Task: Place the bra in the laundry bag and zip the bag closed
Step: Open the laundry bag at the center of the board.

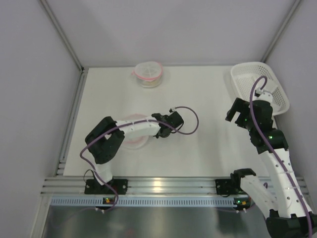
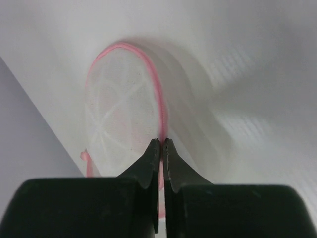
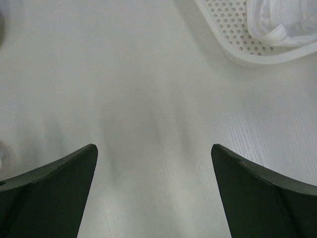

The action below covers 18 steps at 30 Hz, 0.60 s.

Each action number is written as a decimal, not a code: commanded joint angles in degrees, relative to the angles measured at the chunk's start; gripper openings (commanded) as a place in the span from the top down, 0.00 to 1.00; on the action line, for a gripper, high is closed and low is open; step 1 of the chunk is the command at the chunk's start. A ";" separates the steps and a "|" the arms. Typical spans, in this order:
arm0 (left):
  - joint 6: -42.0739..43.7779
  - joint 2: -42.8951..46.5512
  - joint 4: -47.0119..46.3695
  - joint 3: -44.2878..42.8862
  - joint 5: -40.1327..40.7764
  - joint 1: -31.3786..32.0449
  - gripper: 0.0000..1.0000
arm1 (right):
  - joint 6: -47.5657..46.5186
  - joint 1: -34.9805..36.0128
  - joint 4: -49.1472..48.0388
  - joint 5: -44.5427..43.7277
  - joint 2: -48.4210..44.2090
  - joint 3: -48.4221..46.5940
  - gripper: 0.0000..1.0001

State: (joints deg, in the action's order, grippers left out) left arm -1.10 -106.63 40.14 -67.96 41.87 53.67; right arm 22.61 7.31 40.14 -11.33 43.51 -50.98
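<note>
Pink-edged mesh marks the laundry bag (image 2: 124, 119), which lies flat on the worktop (image 1: 208, 148). The left claw (image 2: 162, 144) is fully closed, pinching the bag's pink rim. A second pink-rimmed mesh round (image 1: 148, 74) sits beyond the bag, well apart from it. Far right of the bag, the right claw (image 3: 152, 148) hovers over bare worktop, jaws spread wide and holding nothing. Furthest right of the bag stands the white basket (image 3: 228, 29). The bra (image 3: 280, 25) is judged to be the bunched white fabric inside it. It lies ahead and to the right of the right claw, making the right arm the nearer one. The bra's long axis cannot be determined.
</note>
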 commanded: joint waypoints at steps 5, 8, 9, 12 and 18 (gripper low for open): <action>-11.63 13.72 -2.17 -13.50 -16.02 0.03 1.00 | 0.77 -0.81 0.20 -1.24 -1.05 -1.75 0.01; -15.24 15.13 -2.17 -16.49 -19.80 0.73 1.00 | 0.94 -0.72 0.11 -1.24 -1.06 -1.40 0.01; -15.42 14.96 -1.91 -17.02 -20.85 0.91 1.00 | 0.86 -0.81 0.20 -1.32 -0.97 -1.31 0.01; -15.42 13.65 -1.12 -17.03 -22.00 1.61 1.00 | 0.86 -0.72 0.20 -1.15 -0.97 -1.05 0.01; -14.72 8.46 3.01 -18.95 -15.69 5.30 1.00 | 1.21 -0.81 0.11 -0.45 -2.11 -0.44 0.00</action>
State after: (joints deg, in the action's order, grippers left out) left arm -15.18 -95.74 39.55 -85.19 23.20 56.55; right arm 23.16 7.31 40.23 -11.53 42.78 -50.98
